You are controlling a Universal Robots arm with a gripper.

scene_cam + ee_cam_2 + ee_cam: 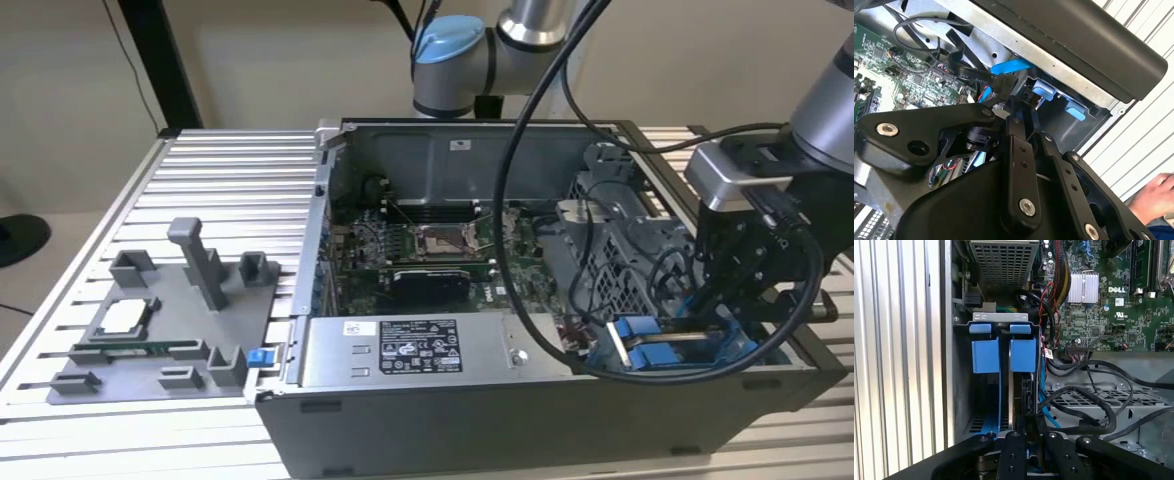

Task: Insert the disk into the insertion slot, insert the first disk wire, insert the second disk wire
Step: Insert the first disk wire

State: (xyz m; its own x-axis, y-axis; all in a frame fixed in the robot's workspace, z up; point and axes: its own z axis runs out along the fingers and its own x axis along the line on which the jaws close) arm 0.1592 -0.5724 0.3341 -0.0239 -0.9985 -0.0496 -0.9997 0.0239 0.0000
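The disk (1023, 356), in its blue frame, stands on edge inside the insertion slot of the drive bay (1000, 316), beside a second blue frame (985, 356). In the exterior view the blue frames (657, 350) sit at the case's near corner on the exterior view's right. My gripper (1028, 417) hangs right over the disk's rear edge, fingers (1014, 450) close together on a black wire connector (1004, 82) with a flat black cable. A blue disk wire (1010, 65) curves past that connector. The gripper (717, 318) reaches down into the case behind the bay.
The open computer case (534, 410) lies on a slatted table, with the motherboard (427, 250) and a silver labelled power-supply box (414, 350) inside. Loose black cables (1089, 405) crowd the bay's side. A grey fixture plate (160, 320) lies left of the case. A person's hand (1154, 195) rests outside it.
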